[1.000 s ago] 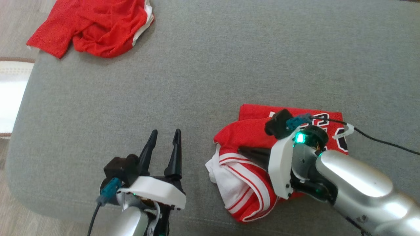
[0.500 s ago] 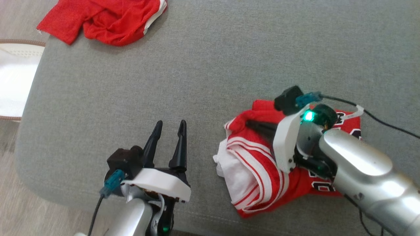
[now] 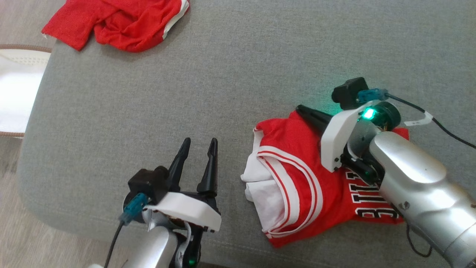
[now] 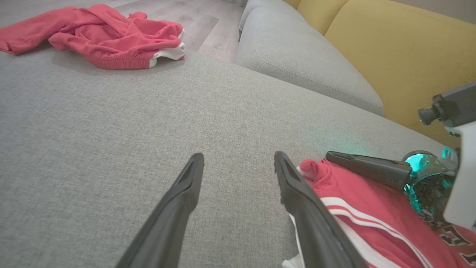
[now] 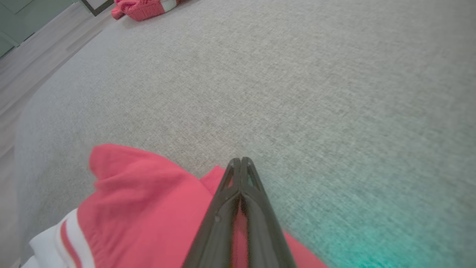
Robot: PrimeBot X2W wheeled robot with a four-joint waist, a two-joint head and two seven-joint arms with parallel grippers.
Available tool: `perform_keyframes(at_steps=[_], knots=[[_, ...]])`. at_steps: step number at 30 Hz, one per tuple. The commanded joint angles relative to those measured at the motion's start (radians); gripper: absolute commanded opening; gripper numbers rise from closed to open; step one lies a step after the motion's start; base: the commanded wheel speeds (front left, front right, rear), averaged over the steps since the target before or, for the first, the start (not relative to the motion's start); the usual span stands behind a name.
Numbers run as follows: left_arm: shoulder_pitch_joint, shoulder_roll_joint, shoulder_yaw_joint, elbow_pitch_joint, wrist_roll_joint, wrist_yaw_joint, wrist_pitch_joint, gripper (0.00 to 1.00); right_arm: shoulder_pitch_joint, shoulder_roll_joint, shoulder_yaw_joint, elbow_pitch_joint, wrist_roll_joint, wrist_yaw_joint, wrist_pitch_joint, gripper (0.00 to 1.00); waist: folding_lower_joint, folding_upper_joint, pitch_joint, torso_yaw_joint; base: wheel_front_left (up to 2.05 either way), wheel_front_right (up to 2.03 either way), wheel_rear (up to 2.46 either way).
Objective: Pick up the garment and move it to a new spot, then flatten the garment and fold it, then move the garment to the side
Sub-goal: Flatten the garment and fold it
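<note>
Head view: red jersey (image 3: 308, 186) sits at approx 4 o'clock on the grey sofa seat (image 3: 238, 74), lying flat-ish and folded over. Its white-and-red striped trim curls along the 9 o'clock side and black lettering shows towards 3 o'clock, partly under the silver forearm.

Right gripper (image 3: 299, 109) is at the jersey's 12 o'clock edge, fingers aimed at approx 10 o'clock. Jaws pressed tight together, no gap at the tips. They lie low across the cloth's top corner with the tips poking just past it onto bare grey fabric. Right wrist view confirms: right gripper (image 5: 241, 160) closed to a point, red jersey (image 5: 148, 201) spread under and to 9 o'clock of it. Whether any cloth is caught btwn the jaws, can't tell. Green light (image 3: 368, 113) glows on the wrist and tints the seat beside it.

Left gripper (image 3: 199, 142) hangs at approx 7 o'clock, fingers pointing to 12 o'clock. Jaws spread wide and nothing in them. It's just beside the jersey's trim edge, not touching. Left wrist view: left gripper (image 4: 238, 156) frames bare seat, red jersey (image 4: 357, 201) at 4 o'clock, and the right gripper (image 4: 329, 155) lies over its top edge.

Second red garment (image 3: 119, 22) lies crumpled at 11 o'clock, at the seat's far corner, well apart from both arms. Yellow backrest (image 4: 390, 56) shows at 2 o'clock in the left wrist view.
</note>
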Motion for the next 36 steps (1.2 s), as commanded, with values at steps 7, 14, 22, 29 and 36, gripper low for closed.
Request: perform_keyframes(at_steps=[7, 14, 22, 29, 36], knots=[[-0.019, 0.001, 0.034, -0.024, 0.0, 0.004, -0.012, 1.0, -0.009, 0.046, -0.035, 0.037, -0.025, -0.001, -0.13, 0.0, -0.0001, 0.0, -0.032, -0.027, 0.0, 0.0, 0.0], [0.026, 0.001, 0.076, -0.008, 0.025, -0.002, -0.012, 1.0, 0.054, 0.028, -0.08, -0.012, -0.046, -0.001, -0.274, 0.0, -0.0001, 0.0, -0.11, -0.085, 0.0, 0.0, 0.0], [0.089, 0.001, 0.129, 0.0, 0.061, -0.017, -0.012, 1.0, 0.18, -0.018, -0.215, -0.074, -0.114, -0.001, -0.389, 0.07, -0.0001, 0.0, -0.19, -0.138, 0.0, 0.0, 0.0], [0.133, 0.001, 0.163, 0.008, 0.091, -0.039, -0.012, 1.0, 0.352, -0.023, -0.415, -0.134, -0.211, -0.001, -0.424, 1.0, -0.0001, 0.0, -0.233, -0.183, 0.0, 0.0, 0.0], [0.165, 0.001, 0.179, 0.022, 0.116, -0.064, -0.012, 1.0, 0.562, 0.009, -0.643, -0.205, -0.341, -0.001, -0.437, 1.0, -0.0001, 0.0, -0.272, -0.197, 0.0, 0.0, 0.0]])
